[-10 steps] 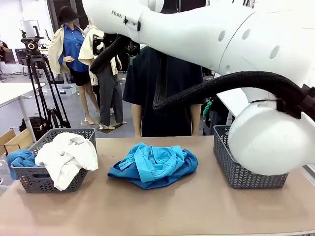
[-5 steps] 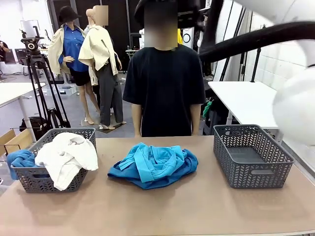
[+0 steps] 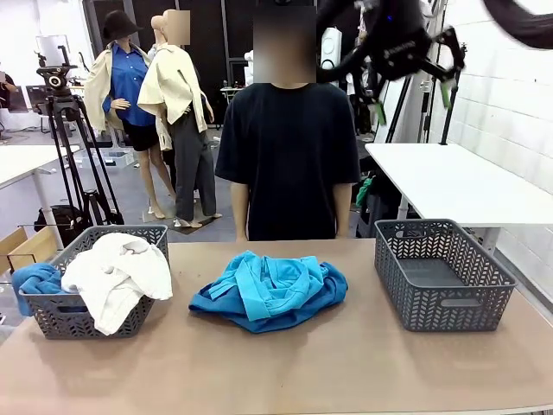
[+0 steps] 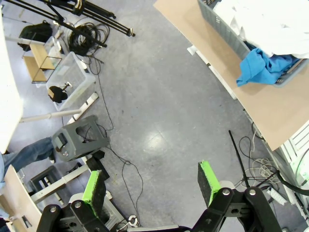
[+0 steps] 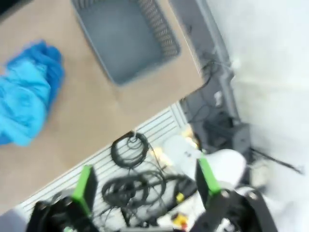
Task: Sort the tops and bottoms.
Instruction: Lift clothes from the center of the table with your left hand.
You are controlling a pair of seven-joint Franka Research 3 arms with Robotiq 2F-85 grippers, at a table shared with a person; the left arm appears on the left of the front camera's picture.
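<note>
A heap of tops (image 3: 268,290) lies mid-table, a turquoise garment on a royal blue one; the heap (image 5: 24,101) is blurred in the right wrist view. A white top (image 3: 117,272) and a blue one (image 3: 34,281) hang out of the left grey basket (image 3: 86,320); the same white top (image 4: 270,19) and blue one (image 4: 260,67) are in the left wrist view. I cannot tell any bottoms apart. My right gripper (image 3: 413,99) hangs open high at the upper right, far above the table; its jaws (image 5: 146,182) are empty. My left gripper (image 4: 151,181) is open over the floor beside the table.
An empty grey basket (image 3: 441,290) stands at the table's right; it is seen from above as basket (image 5: 130,38). A person in a black T-shirt (image 3: 289,156) stands at the far edge. Below the left gripper are a tripod (image 4: 72,12), cables and boxes.
The right arm, which blocked part of the front view, has swung up and off to the upper right. The garments and baskets have not moved.
</note>
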